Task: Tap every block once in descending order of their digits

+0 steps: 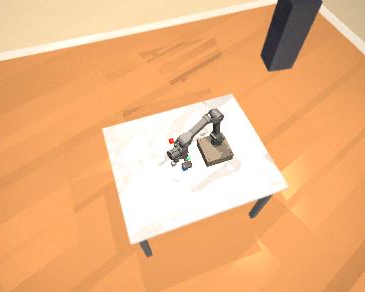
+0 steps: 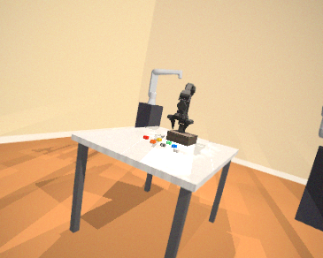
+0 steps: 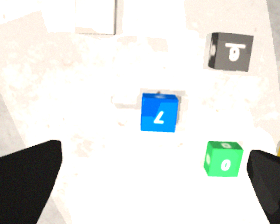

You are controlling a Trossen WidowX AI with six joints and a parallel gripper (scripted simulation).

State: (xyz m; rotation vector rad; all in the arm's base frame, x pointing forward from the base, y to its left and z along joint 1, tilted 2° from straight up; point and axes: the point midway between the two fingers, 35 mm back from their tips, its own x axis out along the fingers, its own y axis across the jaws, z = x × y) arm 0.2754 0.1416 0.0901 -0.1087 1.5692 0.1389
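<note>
Our gripper point(image 3: 153, 189) hangs with its dark fingers spread and nothing between them; the small blue cube printed with a 7 point(image 3: 159, 112) lies just ahead of the gap, square-on, with the green cube point(image 3: 223, 159) nearer the right finger. Farther on sit a grey cube point(image 3: 231, 51) and a white cube point(image 3: 96, 14). We judge the blue cube the target, mid-way across the white marbled table point(image 1: 153, 220), orange wood floor point(image 1: 48, 100) beyond.

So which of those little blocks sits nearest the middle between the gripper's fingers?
The blue block; the green block and grey block sit off to the right.
</note>
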